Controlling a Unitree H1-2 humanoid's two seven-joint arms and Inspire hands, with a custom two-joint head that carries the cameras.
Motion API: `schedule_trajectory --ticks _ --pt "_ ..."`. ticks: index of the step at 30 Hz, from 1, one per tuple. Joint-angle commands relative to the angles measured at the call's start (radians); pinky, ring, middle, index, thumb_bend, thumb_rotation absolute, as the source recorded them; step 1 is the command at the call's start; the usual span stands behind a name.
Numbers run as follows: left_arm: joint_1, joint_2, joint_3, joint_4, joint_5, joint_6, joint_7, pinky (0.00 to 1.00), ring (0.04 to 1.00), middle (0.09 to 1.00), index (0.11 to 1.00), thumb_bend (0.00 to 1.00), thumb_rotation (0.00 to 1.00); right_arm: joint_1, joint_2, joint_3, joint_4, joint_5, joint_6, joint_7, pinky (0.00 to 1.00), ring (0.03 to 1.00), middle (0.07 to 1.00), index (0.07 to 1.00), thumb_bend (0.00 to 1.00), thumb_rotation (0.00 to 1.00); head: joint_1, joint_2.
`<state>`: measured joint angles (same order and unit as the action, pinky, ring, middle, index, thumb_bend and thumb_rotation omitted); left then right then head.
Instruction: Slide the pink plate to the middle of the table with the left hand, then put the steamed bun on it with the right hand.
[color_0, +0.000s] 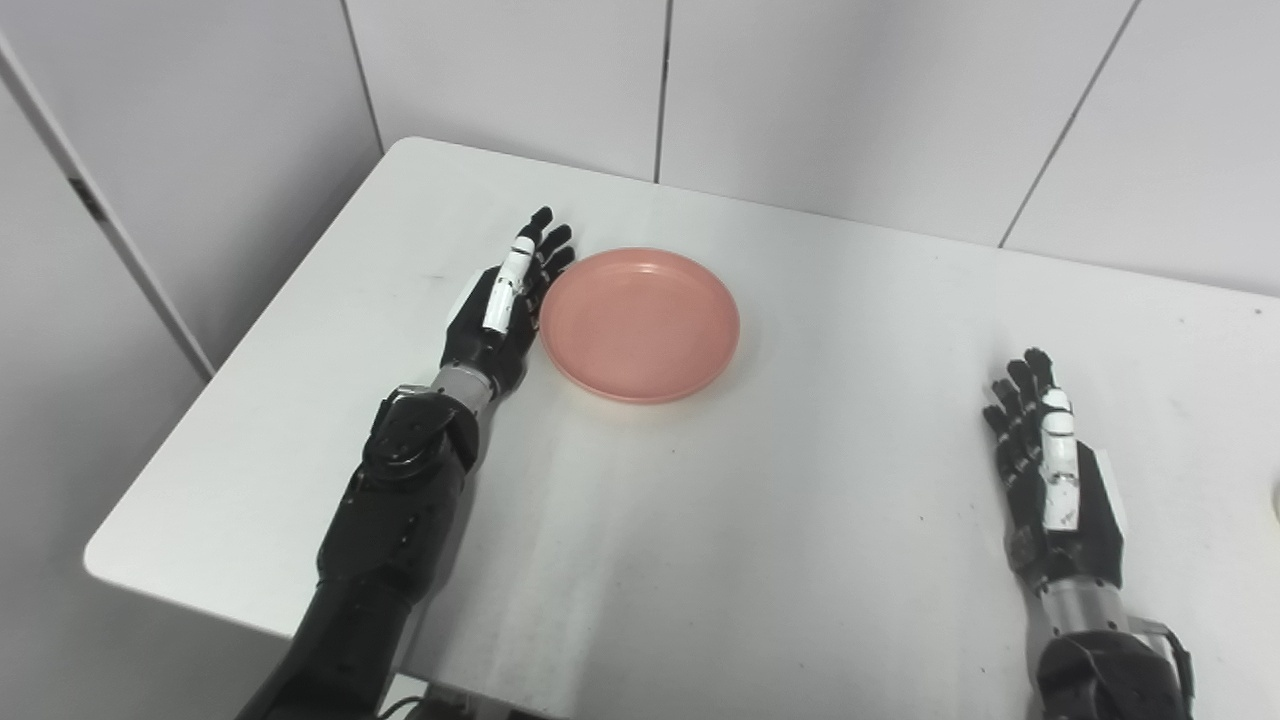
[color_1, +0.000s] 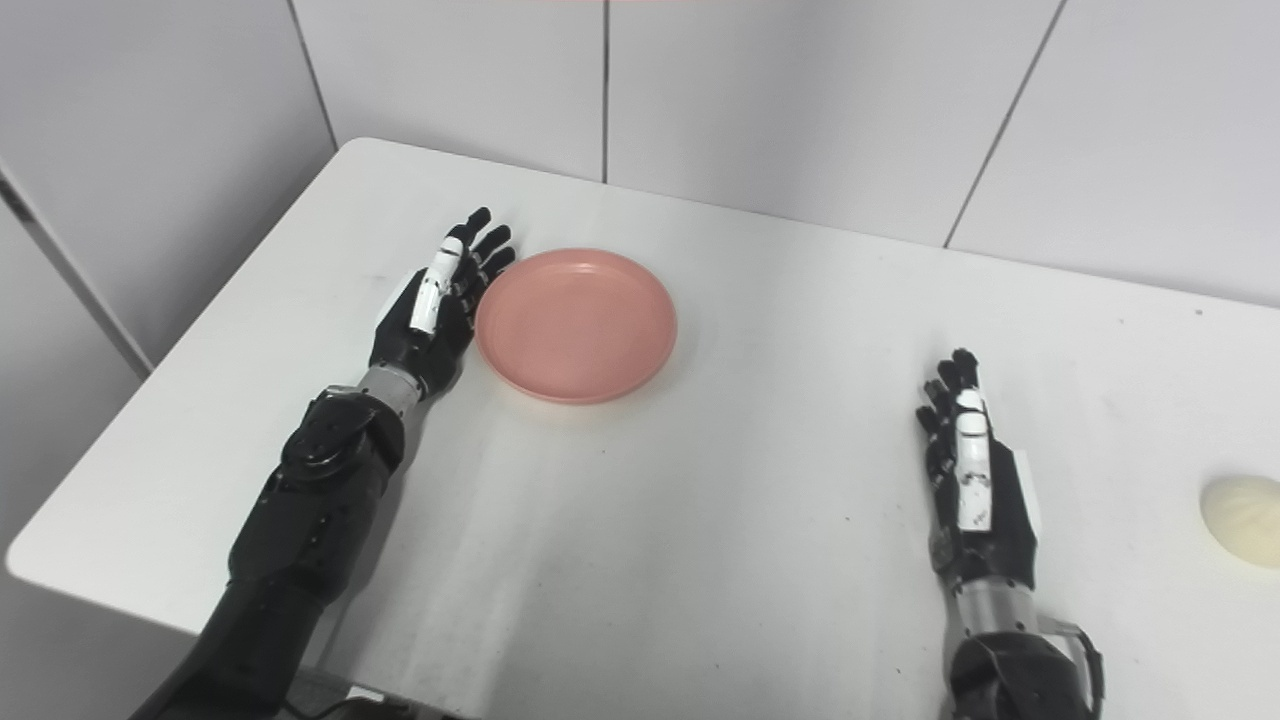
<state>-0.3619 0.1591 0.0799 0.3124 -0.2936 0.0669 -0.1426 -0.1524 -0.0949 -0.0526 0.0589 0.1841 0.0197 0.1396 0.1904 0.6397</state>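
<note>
Pink plate (color_0: 640, 325) left of centre | left hand (color_0: 505, 305) flat-open against its rim | right hand (color_1: 970, 490) open, empty | steamed bun (color_1: 1243, 520) far right

Pink plate (color_0: 640, 325), cream bun (color_1: 1243, 520), white table (color_0: 800, 560)

- Both views look from the robot's head, high above the near edge of the white table (color_0: 800, 520), facing forward and steeply down.
- The arms enter from the bottom edge, so the cameras sit just behind and above them.
- The far table edge and the panelled wall (color_1: 800, 110) fill the top of each view.
- The right eye view sits slightly to the right: the pink plate (color_1: 576, 325) appears further left in it, and the steamed bun (color_1: 1243, 520) shows mostly, cut off at its right edge, where the left eye view catches only a sliver.
- Both share the plate, both hands and most of the tabletop.
</note>
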Motion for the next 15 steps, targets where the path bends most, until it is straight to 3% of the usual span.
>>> schedule_trajectory --ticks 1,10,15 --pt "0.020 -0.013 -0.035 0.002 0.017 0.070 -0.031 1.00 0.980 0.979 0.999 0.42 1.00 0.032 0.023 0.017 0.024 -0.005 0.030 -0.002 1.00 1.000 1.000 1.000 0.18 1.00 -0.016 0.001" --pt "0.035 -0.042 -0.111 -0.070 0.028 0.117 -0.054 0.99 0.976 0.973 0.989 0.41 1.00 0.026 0.034 0.030 0.053 -0.009 -0.004 0.003 1.00 1.000 1.000 1.000 0.20 1.00 -0.090 0.014" --pt "0.048 -0.056 -0.154 -0.140 0.019 0.175 -0.059 1.00 0.989 0.987 1.000 0.39 1.00 0.026 0.047 0.036 0.047 -0.021 0.008 -0.013 1.00 1.000 1.000 1.000 0.19 1.00 -0.127 0.024"
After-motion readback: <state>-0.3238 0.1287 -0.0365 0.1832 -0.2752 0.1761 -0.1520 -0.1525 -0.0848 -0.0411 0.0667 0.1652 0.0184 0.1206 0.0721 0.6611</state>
